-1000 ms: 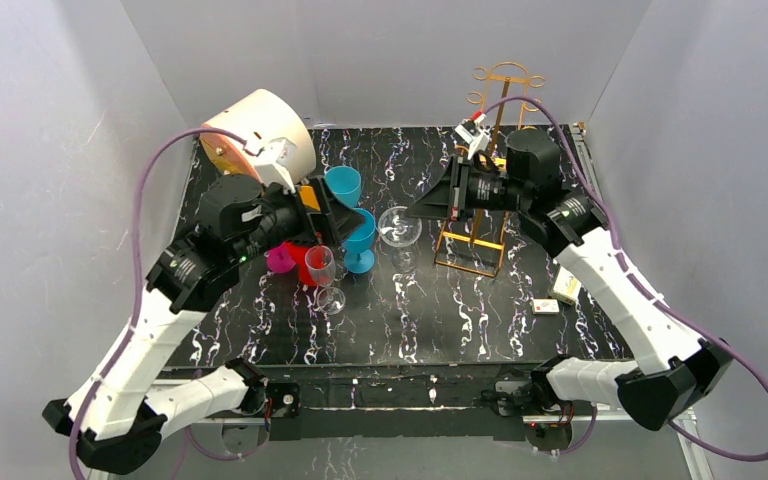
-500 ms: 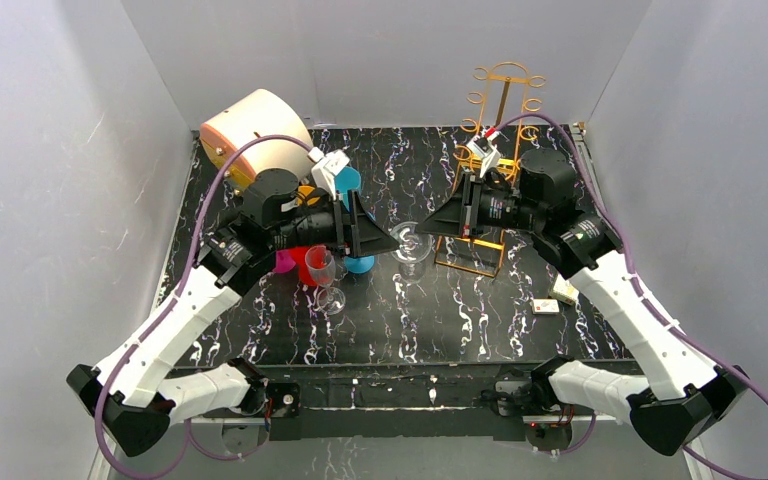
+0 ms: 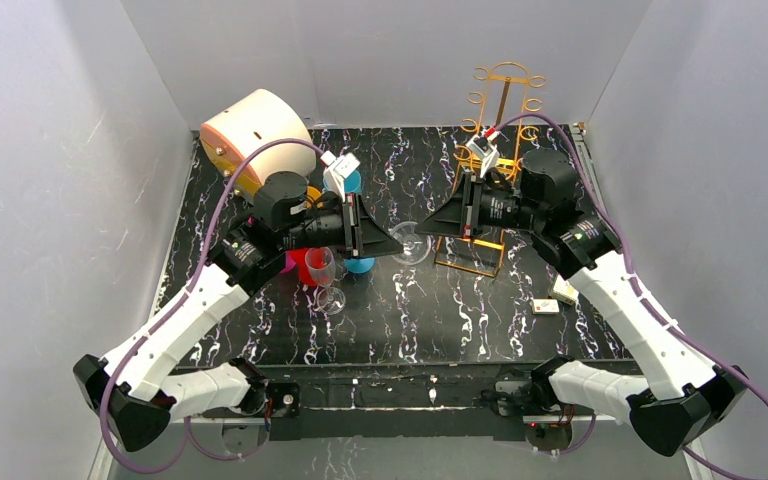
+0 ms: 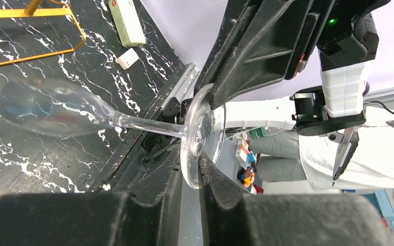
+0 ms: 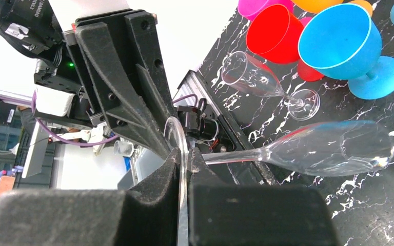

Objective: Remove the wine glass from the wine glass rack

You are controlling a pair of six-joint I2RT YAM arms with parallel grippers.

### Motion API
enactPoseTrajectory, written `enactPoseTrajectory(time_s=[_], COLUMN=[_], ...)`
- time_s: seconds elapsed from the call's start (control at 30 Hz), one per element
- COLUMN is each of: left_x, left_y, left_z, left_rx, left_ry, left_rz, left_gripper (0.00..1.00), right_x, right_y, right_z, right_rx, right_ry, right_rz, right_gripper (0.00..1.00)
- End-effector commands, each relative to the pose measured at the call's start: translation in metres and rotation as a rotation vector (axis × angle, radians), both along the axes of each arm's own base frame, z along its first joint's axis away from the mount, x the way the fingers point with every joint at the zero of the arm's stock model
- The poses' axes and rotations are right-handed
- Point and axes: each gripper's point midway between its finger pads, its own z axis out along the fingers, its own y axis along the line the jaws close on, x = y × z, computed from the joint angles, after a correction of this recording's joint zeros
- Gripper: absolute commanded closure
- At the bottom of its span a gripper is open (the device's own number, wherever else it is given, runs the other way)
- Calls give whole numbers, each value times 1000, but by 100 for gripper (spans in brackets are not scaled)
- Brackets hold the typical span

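1. glass first: we see the wine glass (image 3: 410, 243) near the middle of the black marbled table (image 3: 410, 330), clear of the wine glass rack (image 3: 506, 72), between the tips of the two arms.
2. the rack stands at about 1 o'clock on the table in the top view, its wire base just at 3 o'clock of the glass and not touching it.
3. the right gripper (image 5: 183, 154) is clenched on the rim of the glass's foot; in its wrist view the stem and bowl (image 5: 333, 148) stretch away toward 3 o'clock.
4. the left gripper (image 4: 190, 174) comes in from 9 o'clock and, as far as we can see, is closing on the same foot disc, its fingers not yet tight on either side of the rim; the bowl (image 4: 51, 107) points toward 9 o'clock in that view.
5. at 9 o'clock of the glass we find a blue goblet (image 5: 338, 46), a red cup (image 5: 274, 33) and a second clear glass (image 5: 256, 77) close together.
6. a round cream container (image 3: 255, 130) sits at 10 o'clock, and two small boxes (image 3: 563, 287) lie at 4 o'clock.
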Motion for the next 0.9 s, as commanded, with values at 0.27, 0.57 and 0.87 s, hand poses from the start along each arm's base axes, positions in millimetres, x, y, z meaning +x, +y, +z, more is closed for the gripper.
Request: enactPoseTrajectory(time_s=[0.27, 0.57, 0.87], left_x=[5, 3, 0], left_y=[-5, -4, -5], left_z=[11, 16, 18], left_rx=[-62, -86, -97], left_ry=[-26, -45, -56], left_rz=[23, 23, 12], left_gripper=[100, 100, 100], right_x=[-22, -37, -42], right_y=[-2, -9, -9], right_z=[14, -3, -1], right_rx=[74, 57, 146], right_ry=[-77, -47, -66], right_rz=[93, 117, 112], right_gripper=[93, 50, 62])
